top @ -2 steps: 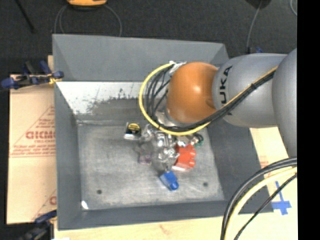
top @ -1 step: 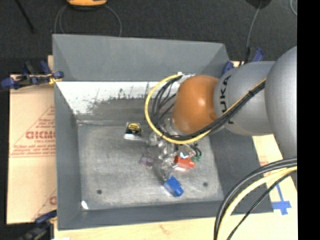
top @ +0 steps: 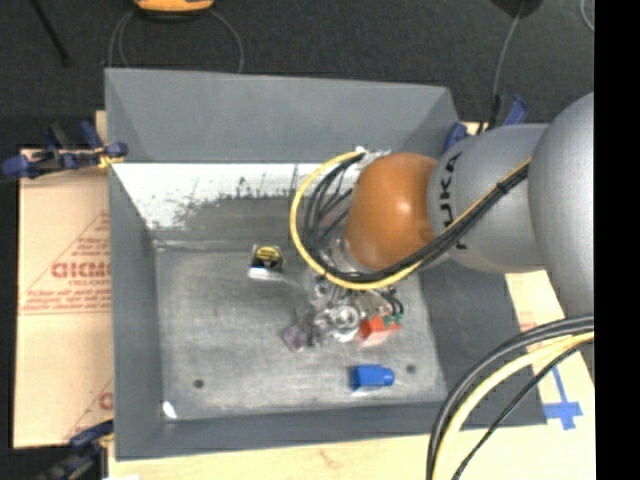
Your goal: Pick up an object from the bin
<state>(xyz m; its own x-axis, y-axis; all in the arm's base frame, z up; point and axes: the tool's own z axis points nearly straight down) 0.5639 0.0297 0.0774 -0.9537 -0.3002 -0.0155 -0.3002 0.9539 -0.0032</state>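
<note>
Just right of the middle of the bin [top: 130,268] floor, toward three o'clock, the gripper [top: 335,313] is down among a small cluster of loose things. The arm [top: 520,198] comes in from three o'clock. Its orange cover [top: 390,213] and a loop of yellow and black cables [top: 305,230] sit over the wrist and hide much of the tool below. Whether the gripper stands wide or narrow cannot be told, nor whether anything is caught in it. At its tip there is a shiny silver shape, and I cannot tell whether this belongs to the tool or lies loose in the bin.

The things closest to it are two. A red piece [top: 376,330] lies just beside the gripper at its four o'clock, half under the arm's shadow. A dark piece [top: 295,339], purplish and small, lies just beside it at eight o'clock. Both rest on the floor and look close enough to touch the tool, though contact is not clear.

A blue block [top: 370,376] lies apart from the cluster at the gripper's five o'clock, near the front wall. A small yellow-and-black thing [top: 265,259] sits at the gripper's ten o'clock, near the foot of the back wall. A white scrap [top: 168,408] lies well apart in the floor's seven o'clock corner.
</note>
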